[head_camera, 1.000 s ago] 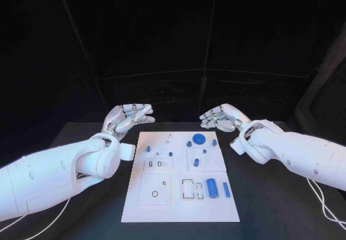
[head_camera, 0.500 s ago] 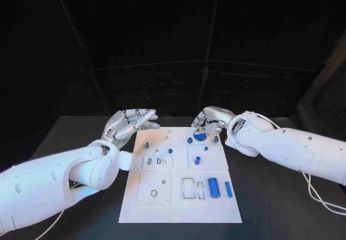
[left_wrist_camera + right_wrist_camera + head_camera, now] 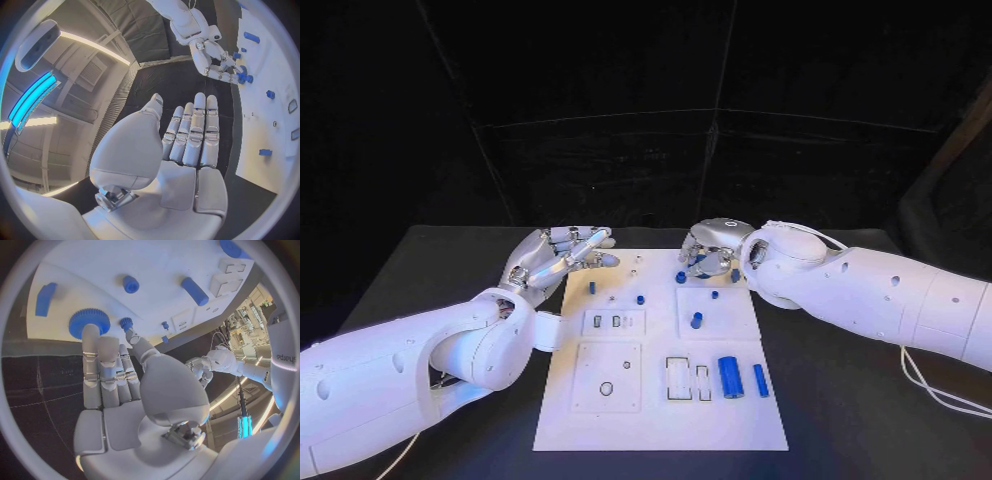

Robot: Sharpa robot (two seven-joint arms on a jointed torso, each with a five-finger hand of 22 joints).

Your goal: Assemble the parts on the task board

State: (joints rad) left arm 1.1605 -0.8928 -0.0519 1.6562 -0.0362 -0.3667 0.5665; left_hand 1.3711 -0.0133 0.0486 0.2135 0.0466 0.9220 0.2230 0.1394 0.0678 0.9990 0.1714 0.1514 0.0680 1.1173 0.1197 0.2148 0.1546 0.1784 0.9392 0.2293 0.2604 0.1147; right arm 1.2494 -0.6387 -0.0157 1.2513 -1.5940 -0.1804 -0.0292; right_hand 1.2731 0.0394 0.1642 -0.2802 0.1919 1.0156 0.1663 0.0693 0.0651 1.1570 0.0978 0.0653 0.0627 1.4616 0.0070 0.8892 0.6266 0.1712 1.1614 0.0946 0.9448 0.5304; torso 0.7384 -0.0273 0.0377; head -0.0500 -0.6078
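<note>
The white task board [image 3: 661, 420] lies in the middle of the table. A blue gear [image 3: 89, 322] sits near its far edge, and my right hand [image 3: 711, 248] reaches down over it, fingertips [image 3: 91, 335] touching the gear's rim. The thumb tip lies against a small blue peg [image 3: 127, 322]. Nothing is gripped. My left hand [image 3: 565, 251] hovers over the board's far left corner with straight fingers [image 3: 197, 130] and holds nothing. From the left wrist, the right hand [image 3: 220, 70] is seen at the gear [image 3: 241, 75].
A thick blue cylinder [image 3: 728, 376] and a thin blue bar [image 3: 760, 379] lie at the board's near right. A blue peg [image 3: 697, 320] stands mid-board, with small blue pieces [image 3: 590, 287] further back. Black table surrounds the board.
My right hand has swung in from the right and come down onto the gear at the board's far edge. The left hand has edged toward the board's corner.
</note>
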